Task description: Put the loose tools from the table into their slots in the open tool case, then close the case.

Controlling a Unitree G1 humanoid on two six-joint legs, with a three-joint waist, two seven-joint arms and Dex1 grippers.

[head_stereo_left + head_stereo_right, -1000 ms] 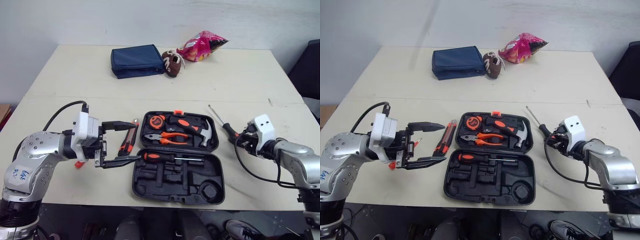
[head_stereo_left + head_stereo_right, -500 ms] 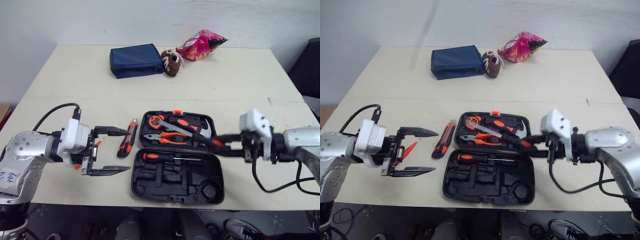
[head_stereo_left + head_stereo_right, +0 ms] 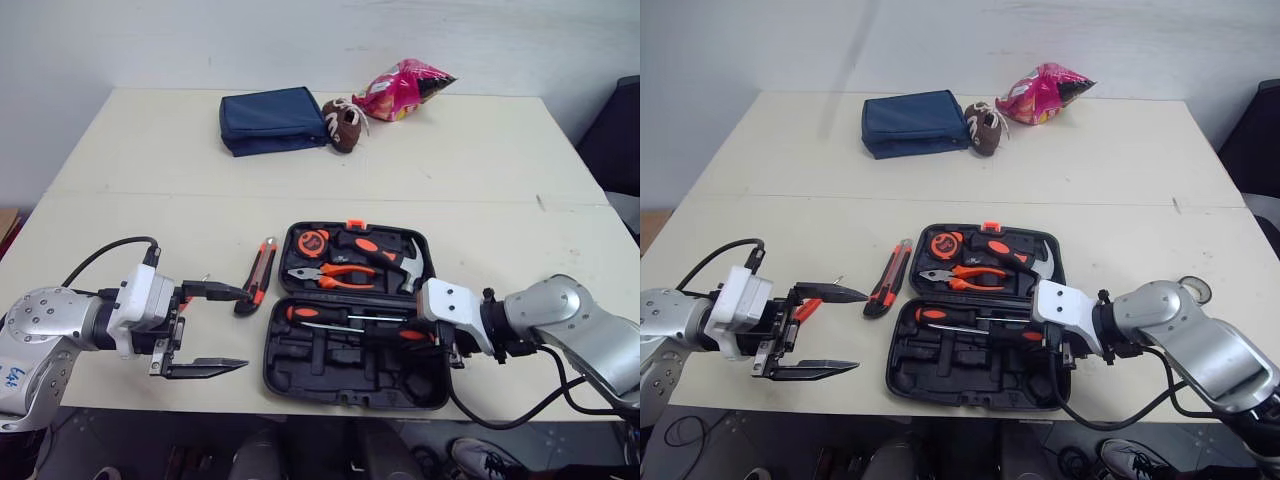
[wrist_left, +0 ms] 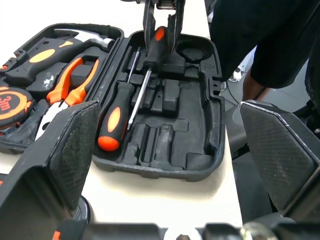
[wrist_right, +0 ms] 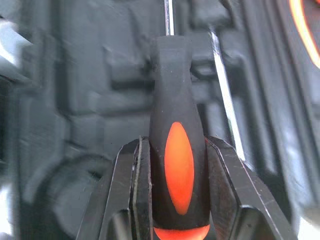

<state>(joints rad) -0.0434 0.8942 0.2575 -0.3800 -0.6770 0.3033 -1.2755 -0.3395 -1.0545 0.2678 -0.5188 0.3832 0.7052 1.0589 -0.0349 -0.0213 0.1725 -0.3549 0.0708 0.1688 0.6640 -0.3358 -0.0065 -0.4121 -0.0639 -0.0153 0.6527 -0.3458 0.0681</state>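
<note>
Where the right pincer works: the right pincer (image 5: 177, 150) is clamped on a screwdriver (image 5: 178, 165). Its flat black fingers (image 5: 125, 195) press both sides of the smooth, bulbous black handle with its orange oval inlay.
Screwdriver position: it is low over the near half of the tool case (image 3: 345, 385), thin metal shaft pointing to the robot's left. Whether it sits in a slot cannot be told.
Tool case: black moulded plastic, lying open flat on the pale surface (image 3: 140, 200). The near half has angular recesses and one round one.
Seated screwdriver (image 4: 114, 125): it has the same black-and-orange handle and lies in a slot just beside the held one.
Left pincer (image 3: 247, 329): spread wide and holding nothing, over bare surface left of the case.
Utility knife (image 3: 259, 275): slim, black and orange, loose just left of the case.
Far half of the case: a round tape measure (image 3: 316, 241), orange-gripped pliers (image 3: 340, 275) and a steel-headed hammer (image 3: 405, 262).
Far side: a navy fabric pouch (image 3: 272, 120), a brown shoe and a crinkled pink snack bag (image 3: 405, 88).
</note>
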